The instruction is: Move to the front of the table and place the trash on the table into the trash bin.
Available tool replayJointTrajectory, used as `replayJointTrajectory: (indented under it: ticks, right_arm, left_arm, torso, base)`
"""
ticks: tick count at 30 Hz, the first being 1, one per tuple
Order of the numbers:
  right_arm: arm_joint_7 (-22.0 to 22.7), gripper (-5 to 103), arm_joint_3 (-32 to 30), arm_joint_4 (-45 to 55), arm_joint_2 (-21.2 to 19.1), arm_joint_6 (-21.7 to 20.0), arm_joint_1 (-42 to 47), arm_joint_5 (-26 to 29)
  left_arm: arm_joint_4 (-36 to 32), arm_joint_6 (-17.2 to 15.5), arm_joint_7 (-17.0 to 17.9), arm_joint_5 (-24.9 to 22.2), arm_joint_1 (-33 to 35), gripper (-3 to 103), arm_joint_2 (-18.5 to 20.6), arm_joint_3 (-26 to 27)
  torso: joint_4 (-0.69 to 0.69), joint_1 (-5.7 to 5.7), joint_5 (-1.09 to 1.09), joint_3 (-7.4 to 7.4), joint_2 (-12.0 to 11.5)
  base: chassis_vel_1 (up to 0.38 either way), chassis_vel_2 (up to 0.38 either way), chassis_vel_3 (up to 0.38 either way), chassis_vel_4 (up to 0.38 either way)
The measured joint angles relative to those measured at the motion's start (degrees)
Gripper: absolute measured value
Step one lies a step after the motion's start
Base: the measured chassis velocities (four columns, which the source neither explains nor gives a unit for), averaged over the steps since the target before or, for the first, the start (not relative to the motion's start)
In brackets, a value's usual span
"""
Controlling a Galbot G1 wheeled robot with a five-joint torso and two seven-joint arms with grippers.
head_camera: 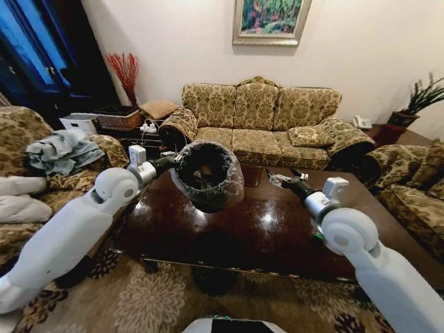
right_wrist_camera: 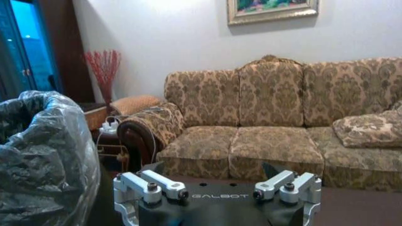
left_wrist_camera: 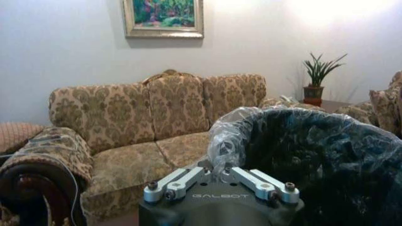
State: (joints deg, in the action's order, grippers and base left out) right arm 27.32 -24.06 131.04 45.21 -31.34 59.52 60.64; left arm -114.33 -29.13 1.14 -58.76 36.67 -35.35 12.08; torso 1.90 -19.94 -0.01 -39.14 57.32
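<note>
The left gripper (head_camera: 173,164) is closed on the trash bin (head_camera: 208,175) rim at 9 o'clock. The bin looks light, its bag slippery. The right gripper (head_camera: 277,177) is wide open and empty.

my head camera looks forward and down over the worktop (head_camera: 263,229) toward the sofa (head_camera: 260,118). my left wrist camera sits close behind the trash bin (left_wrist_camera: 314,160), facing the sofa (left_wrist_camera: 157,117) and painting (left_wrist_camera: 163,18). my right wrist camera faces the same sofa (right_wrist_camera: 283,108), with the bin (right_wrist_camera: 44,160) close alongside.
</note>
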Motion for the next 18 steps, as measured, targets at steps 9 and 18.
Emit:
replayJointTrajectory:
  ticks: [9,18]
  right_arm:
    - [0.0,100,-1.8,1.1,0.8,-0.8,2.4,-0.6]
    - [0.0,100,-2.2,0.2,1.4,-1.3,3.7,-2.3]
  left_arm:
    - [-0.3,0.3,-0.4,0.1,1.5,3,0.0,1.0]
    - [-0.6,1.0,-1.8,0.9,3.0,3,-0.2,2.3]
  torso:
    - [-0.01,-0.11,0.02,-0.06,0.0]
    - [-0.02,0.02,0.05,-0.01,0.1]
  base:
    - [-0.032,-0.08,0.03,0.114]
    - [-0.038,-0.368,0.027,0.355]
